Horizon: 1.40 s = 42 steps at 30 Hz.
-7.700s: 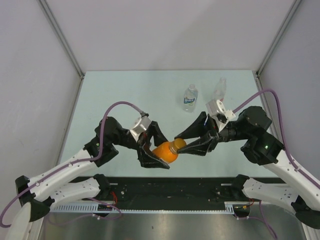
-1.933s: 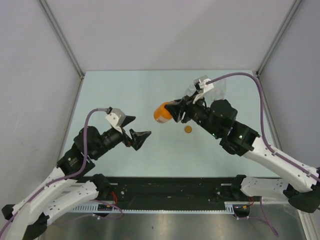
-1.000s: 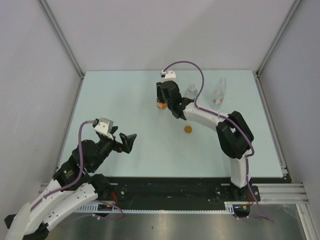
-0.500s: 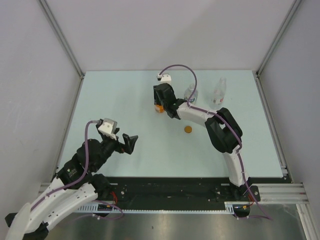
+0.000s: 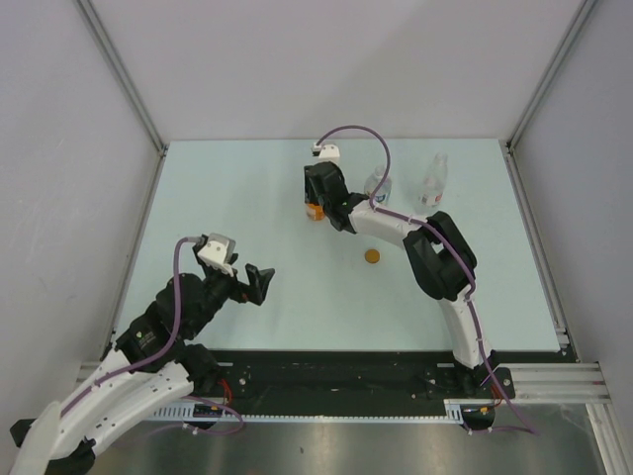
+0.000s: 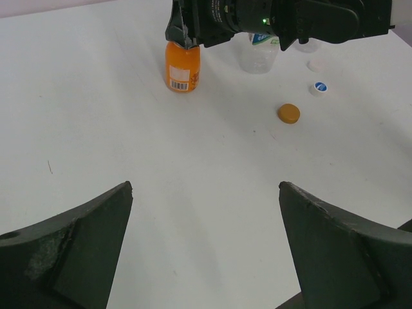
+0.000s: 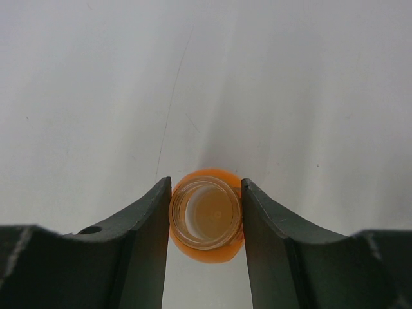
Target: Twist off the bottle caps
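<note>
Right gripper pinches the open neck of the orange bottle, which we judge stands upright on the table, probably so it lands without tipping. Its orange cap lies apart; left gripper hangs wide open.

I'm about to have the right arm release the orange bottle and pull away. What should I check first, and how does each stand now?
1. Squat orange plastic bottle upright with its base on the table: ok.
2. Bottle uncapped: ok. Its mouth is open, and the round orange cap lies apart on the table.
3. Right gripper shut on the bottle's neck, both fingers touching: ok.
4. Left gripper open, empty and well away: ok.
5. White cap with a blue mark and plain whitish cap loose on the table: ok.
6. Room for the right arm to withdraw past the clear bottle with blue label: cannot tell, as the arm passes close by it.
</note>
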Each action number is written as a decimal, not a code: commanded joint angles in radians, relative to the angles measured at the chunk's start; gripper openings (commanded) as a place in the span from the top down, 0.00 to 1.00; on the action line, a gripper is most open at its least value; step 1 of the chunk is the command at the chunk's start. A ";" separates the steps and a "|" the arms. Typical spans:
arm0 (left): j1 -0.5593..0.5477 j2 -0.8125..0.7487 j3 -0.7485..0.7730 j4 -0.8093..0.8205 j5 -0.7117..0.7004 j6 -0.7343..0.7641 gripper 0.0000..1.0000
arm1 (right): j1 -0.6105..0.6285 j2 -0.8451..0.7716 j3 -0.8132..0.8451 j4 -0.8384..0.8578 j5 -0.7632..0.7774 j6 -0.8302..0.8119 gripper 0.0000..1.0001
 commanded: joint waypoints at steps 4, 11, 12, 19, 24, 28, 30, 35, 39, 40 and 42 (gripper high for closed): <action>0.005 0.012 -0.004 0.034 0.020 0.001 0.01 | 0.013 -0.017 -0.060 0.021 0.023 0.021 0.47; 0.005 0.020 -0.001 0.029 0.022 -0.005 0.01 | 0.025 -0.042 -0.075 0.018 0.033 0.016 0.31; 0.005 0.018 -0.003 0.029 0.023 -0.006 0.01 | 0.025 -0.043 -0.075 0.018 0.033 0.015 0.29; 0.005 0.020 0.000 0.030 0.025 -0.005 0.01 | 0.030 -0.065 -0.069 0.010 0.030 0.018 0.24; 0.005 0.023 0.006 0.032 0.022 -0.009 0.00 | 0.036 -0.083 -0.072 0.004 0.029 0.013 0.22; 0.005 0.020 0.003 0.031 0.015 -0.015 0.00 | 0.039 -0.101 -0.075 -0.004 0.027 0.013 0.21; 0.005 0.023 0.003 0.031 0.015 -0.015 0.00 | 0.042 -0.114 -0.078 -0.009 0.027 0.010 0.21; 0.005 0.021 0.005 0.031 0.023 -0.015 0.00 | 0.048 -0.135 -0.083 -0.030 0.018 0.006 0.21; 0.005 0.015 0.005 0.032 0.032 -0.014 0.00 | 0.062 -0.181 -0.110 -0.041 0.023 -0.001 0.21; 0.005 0.015 0.006 0.034 0.035 -0.014 0.00 | 0.065 -0.192 -0.124 -0.045 0.024 -0.001 0.21; 0.005 0.015 0.005 0.034 0.038 -0.014 0.00 | 0.079 -0.218 -0.146 -0.059 0.044 -0.007 0.21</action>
